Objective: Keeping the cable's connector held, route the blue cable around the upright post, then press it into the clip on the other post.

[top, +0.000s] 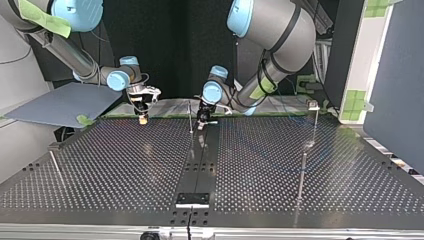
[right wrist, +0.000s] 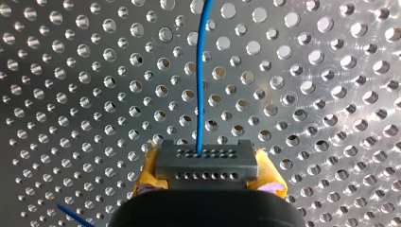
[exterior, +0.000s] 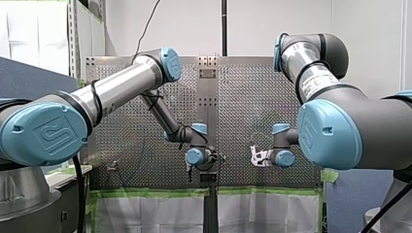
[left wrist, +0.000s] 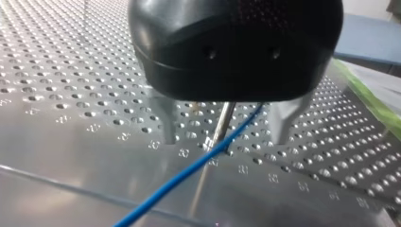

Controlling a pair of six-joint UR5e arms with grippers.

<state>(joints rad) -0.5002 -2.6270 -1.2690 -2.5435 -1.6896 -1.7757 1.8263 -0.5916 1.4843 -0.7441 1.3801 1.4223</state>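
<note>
Here the blue cable (left wrist: 165,186) runs between my left claw's (left wrist: 224,139) fingers (left wrist: 166,124).

Left arm cap (exterior: 48,131): embossed UR logo, 8 o'clock in front view.
Right arm cap (exterior: 330,133): same UR logo, 3 o'clock.
Right arm sticker (exterior: 316,81): print unreadable.
Table (left wrist: 71,156): engraved numeral row, digits too blurred.

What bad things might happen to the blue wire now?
The metal fingers of my left gripper stand open either side of the thin blue cable and the upright metal post, so the cable might slip off the post. The yellow pads of my right gripper clamp the dark grey connector; a hard pull might tug it loose.
</note>
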